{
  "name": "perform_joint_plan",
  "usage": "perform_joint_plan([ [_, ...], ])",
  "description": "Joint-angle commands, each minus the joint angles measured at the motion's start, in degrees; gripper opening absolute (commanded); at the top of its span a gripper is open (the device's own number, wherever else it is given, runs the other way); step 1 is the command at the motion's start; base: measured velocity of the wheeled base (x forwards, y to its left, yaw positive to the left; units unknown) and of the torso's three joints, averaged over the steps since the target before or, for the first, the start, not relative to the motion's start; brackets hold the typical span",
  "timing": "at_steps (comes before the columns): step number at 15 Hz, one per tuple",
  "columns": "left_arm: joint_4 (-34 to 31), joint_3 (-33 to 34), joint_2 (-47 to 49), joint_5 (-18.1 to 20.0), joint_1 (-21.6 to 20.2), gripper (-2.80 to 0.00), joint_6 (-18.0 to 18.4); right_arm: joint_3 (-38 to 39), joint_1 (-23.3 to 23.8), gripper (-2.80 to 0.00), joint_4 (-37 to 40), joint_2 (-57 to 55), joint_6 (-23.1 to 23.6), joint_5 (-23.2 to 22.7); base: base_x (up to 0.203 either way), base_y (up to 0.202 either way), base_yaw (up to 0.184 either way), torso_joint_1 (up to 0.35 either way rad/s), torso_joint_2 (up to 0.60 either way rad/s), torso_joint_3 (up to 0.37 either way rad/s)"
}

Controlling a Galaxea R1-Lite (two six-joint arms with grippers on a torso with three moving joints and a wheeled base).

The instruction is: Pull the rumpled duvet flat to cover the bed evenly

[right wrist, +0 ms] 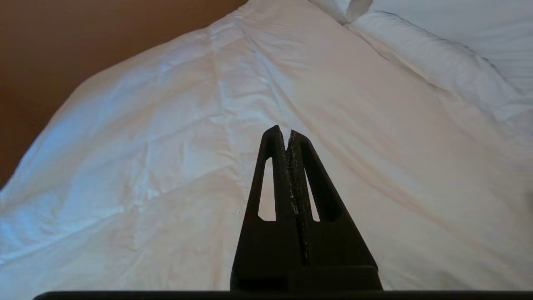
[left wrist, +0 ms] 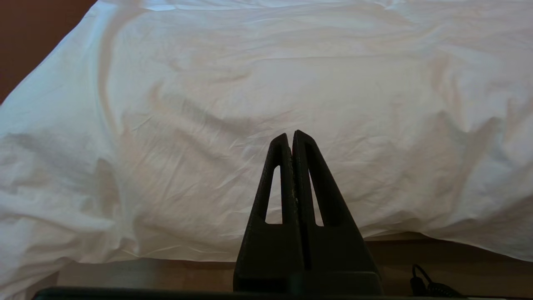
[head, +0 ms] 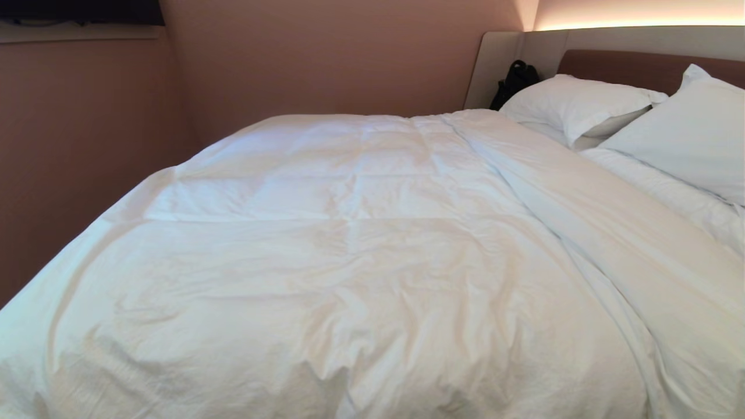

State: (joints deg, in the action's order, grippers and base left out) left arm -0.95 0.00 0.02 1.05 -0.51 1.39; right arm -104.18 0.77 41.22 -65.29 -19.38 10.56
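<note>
You will find no readable text here. No label, brand, number or sign shows in any of your three views.

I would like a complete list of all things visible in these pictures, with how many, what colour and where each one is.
duvet: one, white, wrinkled, spread over most of the bed, reaching up to the pillows.
pillows: two, white, at the head of the bed, on the right in the head view.
headboard: one, brown with beige padded surround, behind the pillows.
black bag: one, black, propped in the corner beside the headboard.
wall: pinkish brown, along the far side of the bed.
left hand: one, black, shut, empty, at the near edge of the duvet.
right hand: one, black, shut, empty, above the duvet.
</note>
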Motion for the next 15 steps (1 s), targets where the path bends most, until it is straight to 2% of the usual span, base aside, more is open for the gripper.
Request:
perform_joint_plan([
  [1, -0.01, 0.0, -0.02, 0.01, -0.02, -2.8, 0.01, 2.0, 0.0, -2.8, 23.35, 8.24, 12.15, 1.44, 0.0, 0.0, 0.0, 0.0, 0.0, 0.0],
  [3, 0.0, 0.0, -0.02, 0.01, -0.02, -2.8, 0.01, 2.61, -0.01, -2.8, 22.36, 13.63, 12.58, 0.0, 0.0, 0.0, 0.0, 0.0, 0.0, 0.0],
  [8, -0.01, 0.0, -0.02, 0.01, -0.02, -2.8, 0.01, 11.23, 0.24, -2.8, 10.34, 27.67, 12.92, -12.06, 0.0, 0.0, 0.0, 0.0, 0.0, 0.0],
  [10, 0.08, 0.0, -0.02, 0.01, -0.02, -2.8, 0.01, 15.25, 1.17, -2.8, 7.24, 32.61, 13.75, -15.47, 0.0, 0.0, 0.0, 0.0, 0.0, 0.0],
  [13, 0.02, 0.0, -0.02, 0.01, -0.02, -2.8, 0.01, 21.55, 3.44, -2.8, 4.24, 38.93, 14.21, -15.7, 0.0, 0.0, 0.0, 0.0, 0.0, 0.0],
  [15, 0.08, 0.0, -0.02, 0.01, -0.02, -2.8, 0.01, 27.05, 3.94, -2.8, -0.59, 44.11, 14.31, -12.87, 0.0, 0.0, 0.0, 0.0, 0.0, 0.0],
])
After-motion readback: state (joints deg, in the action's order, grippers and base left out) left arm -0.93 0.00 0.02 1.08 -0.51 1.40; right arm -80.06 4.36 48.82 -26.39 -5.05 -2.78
